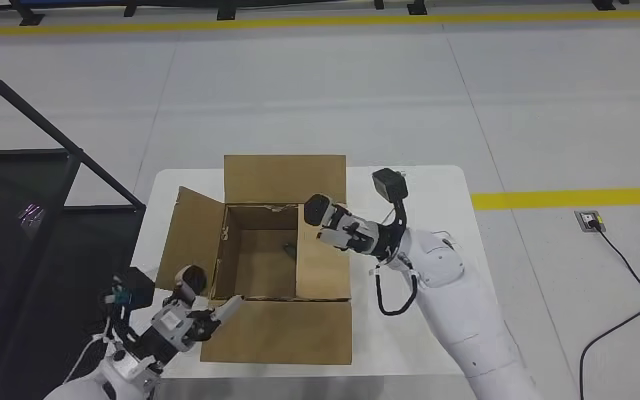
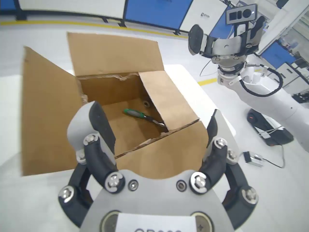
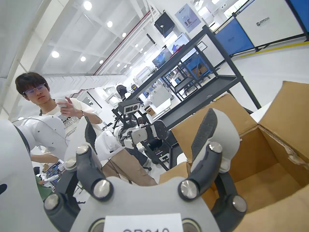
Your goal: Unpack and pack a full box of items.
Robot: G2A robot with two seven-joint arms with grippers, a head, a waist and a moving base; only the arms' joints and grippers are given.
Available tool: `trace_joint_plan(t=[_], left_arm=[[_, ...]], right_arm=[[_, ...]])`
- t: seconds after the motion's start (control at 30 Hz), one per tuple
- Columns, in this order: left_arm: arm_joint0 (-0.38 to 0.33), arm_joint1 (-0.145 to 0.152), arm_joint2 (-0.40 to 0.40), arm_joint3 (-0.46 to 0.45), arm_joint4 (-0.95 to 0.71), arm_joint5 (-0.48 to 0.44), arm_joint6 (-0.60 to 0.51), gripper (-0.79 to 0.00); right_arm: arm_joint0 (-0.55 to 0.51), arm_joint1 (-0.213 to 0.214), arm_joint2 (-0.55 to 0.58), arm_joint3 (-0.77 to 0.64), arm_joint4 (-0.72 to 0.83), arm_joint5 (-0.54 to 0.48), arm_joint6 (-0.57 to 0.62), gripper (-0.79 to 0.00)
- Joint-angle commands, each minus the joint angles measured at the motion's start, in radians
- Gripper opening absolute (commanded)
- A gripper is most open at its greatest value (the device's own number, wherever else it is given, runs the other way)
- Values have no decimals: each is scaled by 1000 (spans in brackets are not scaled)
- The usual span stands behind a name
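An open cardboard box (image 1: 262, 180) stands on the white table (image 1: 430, 190) with three flaps spread and the right flap folded in over the opening. On its floor lies a green-handled tool (image 2: 136, 113), also seen from above as the tool (image 1: 288, 248). My left gripper (image 2: 155, 131) is open and holds nothing, by the box's near-left corner over the front flap (image 2: 169, 155); from above this left gripper (image 1: 210, 292) sits at the flap's left end. My right gripper (image 1: 325, 224) hangs open and empty above the box's right flap (image 1: 322, 270). That right gripper (image 3: 147, 131) looks across the box (image 3: 265, 146).
A black metal rack (image 1: 40, 200) stands close to the table's left side. The table's far-right corner (image 1: 440, 185) and its left strip (image 1: 150, 230) are bare. A yellow floor line (image 1: 555, 198) runs to the right.
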Motion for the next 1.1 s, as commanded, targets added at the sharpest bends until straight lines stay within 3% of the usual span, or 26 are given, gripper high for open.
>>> trace_joint_plan(t=[0.0, 0.4, 0.5, 0.63, 0.73, 0.87, 1.07], left_arm=[[-29, 1, 23, 13, -9, 15, -51, 0], [-27, 1, 26, 17, -12, 15, -51, 0], [-56, -3, 71, 58, -68, 88, -58, 0], [-209, -6, 153, 170, -205, 178, -160, 0], [-355, -13, 236, 325, -307, 199, -224, 0], [-540, -26, 357, 526, -325, 224, -283, 0], [-722, -54, 498, 748, -380, 239, -318, 0]], right_arm=[[-49, 10, 31, -63, -18, 43, -5, 0], [-51, 10, 31, -65, -19, 48, -9, 0], [-58, 13, 25, -94, -34, 70, -20, 0], [-84, 29, 71, -142, -50, 37, -24, 0], [-138, 45, 119, -204, -67, 19, -28, 0], [-240, 69, 203, -311, -96, 28, -36, 0], [-387, 95, 307, -426, -82, 24, -73, 0]])
